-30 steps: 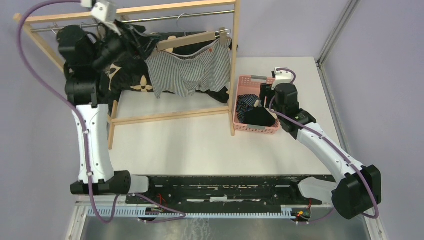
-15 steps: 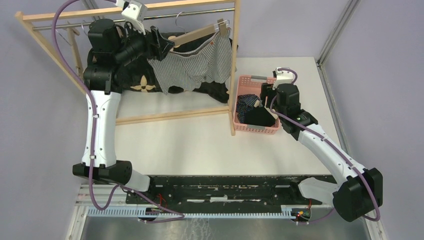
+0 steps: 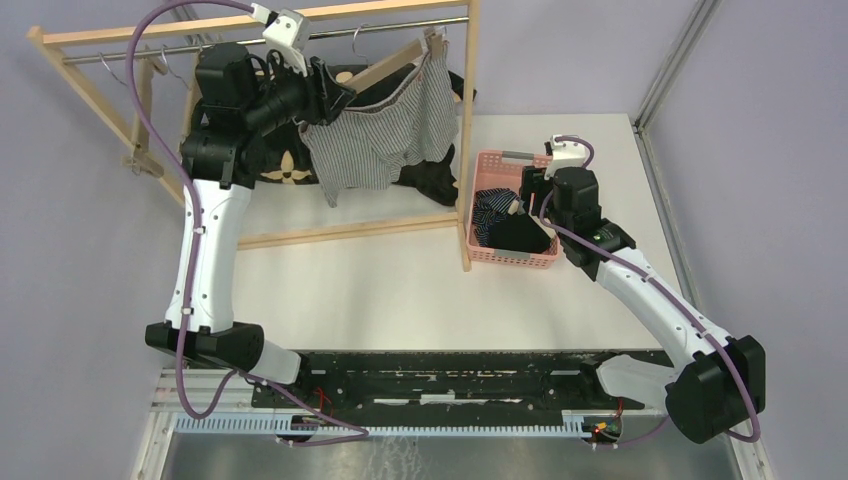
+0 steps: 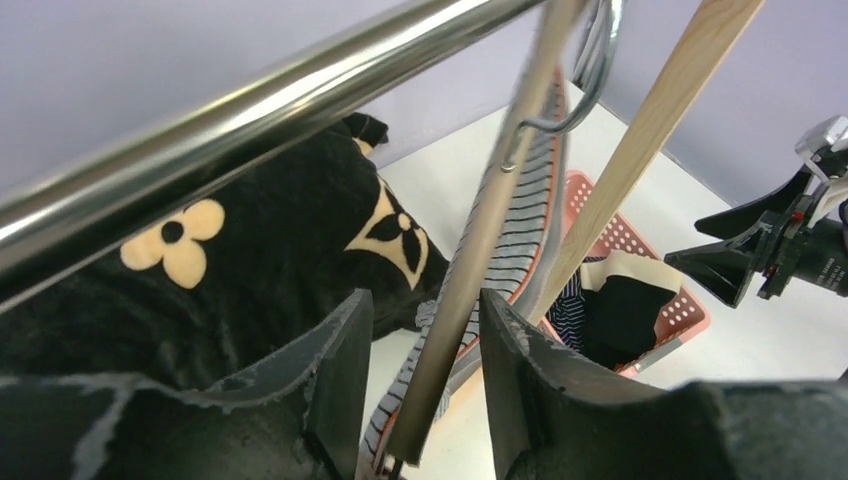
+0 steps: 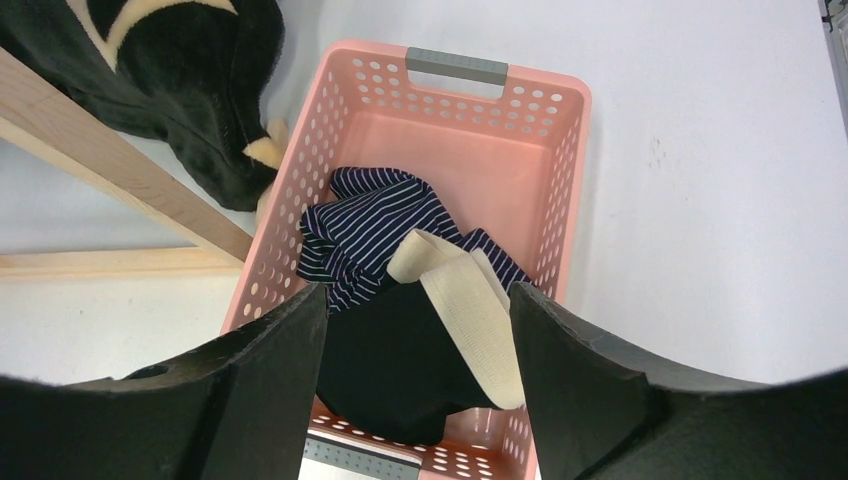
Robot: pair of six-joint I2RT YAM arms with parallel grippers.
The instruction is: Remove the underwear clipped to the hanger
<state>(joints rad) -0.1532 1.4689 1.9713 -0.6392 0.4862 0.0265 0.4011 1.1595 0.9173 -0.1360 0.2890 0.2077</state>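
The grey-white pinstriped underwear (image 3: pixel 385 135) hangs clipped to a wooden hanger (image 3: pixel 395 65) that tilts steeply on the rack's metal rail (image 3: pixel 250 42). My left gripper (image 3: pixel 335 95) is raised at the hanger's lower left end. In the left wrist view the jaws (image 4: pixel 425 310) stand open around the hanger bar (image 4: pixel 480 230), with the pinstriped cloth (image 4: pixel 525 215) below. My right gripper (image 3: pixel 528 192) hovers open and empty (image 5: pixel 418 300) over the pink basket (image 5: pixel 570 190). The basket holds the navy striped underwear (image 5: pixel 370 225) and the black underwear (image 5: pixel 390 370).
A big black cushion with cream flower marks (image 3: pixel 285 165) lies under the rack, also in the left wrist view (image 4: pixel 230 270). The rack's wooden upright (image 3: pixel 467 130) stands right beside the basket (image 3: pixel 490 160). Empty hangers (image 3: pixel 140 110) hang at the rail's left end.
My left gripper has moved right along the rail; the hanger and pinstriped underwear have swung right and tilted more steeply. The right arm has barely moved.
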